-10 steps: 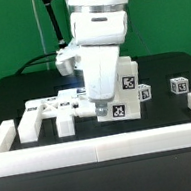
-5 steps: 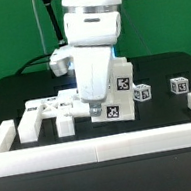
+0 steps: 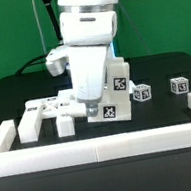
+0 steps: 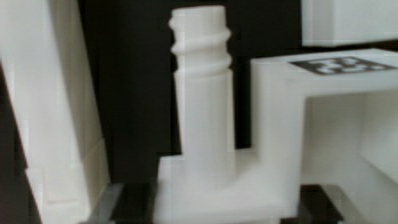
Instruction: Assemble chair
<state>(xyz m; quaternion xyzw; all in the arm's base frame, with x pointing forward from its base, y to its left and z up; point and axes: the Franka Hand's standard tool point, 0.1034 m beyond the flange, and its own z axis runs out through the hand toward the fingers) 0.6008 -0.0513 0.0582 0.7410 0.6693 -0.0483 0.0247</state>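
Note:
My gripper [image 4: 222, 200] is shut on the wide base of a white chair part with a ribbed peg end [image 4: 201, 110]; a dark finger [image 4: 118, 200] shows on each side of it. In the exterior view the gripper [image 3: 89, 109] is low over the chair parts, mostly hidden by the white hand. The chunky white tagged block [image 3: 117, 95] just to its right in the exterior view is part of what it holds. Flat white parts [image 3: 44, 115] lie to its left. In the wrist view a white slab [image 4: 45, 110] lies to the left of the held part, which includes the tagged white piece [image 4: 338, 75].
Two small tagged cubes [image 3: 142, 93] [image 3: 180, 86] sit on the black table at the exterior view's right. A long white border rail [image 3: 102, 143] runs along the front, with upturned ends at both sides.
The arm has shifted toward the exterior view's left, carrying the tagged block with it. The loose parts have not moved.

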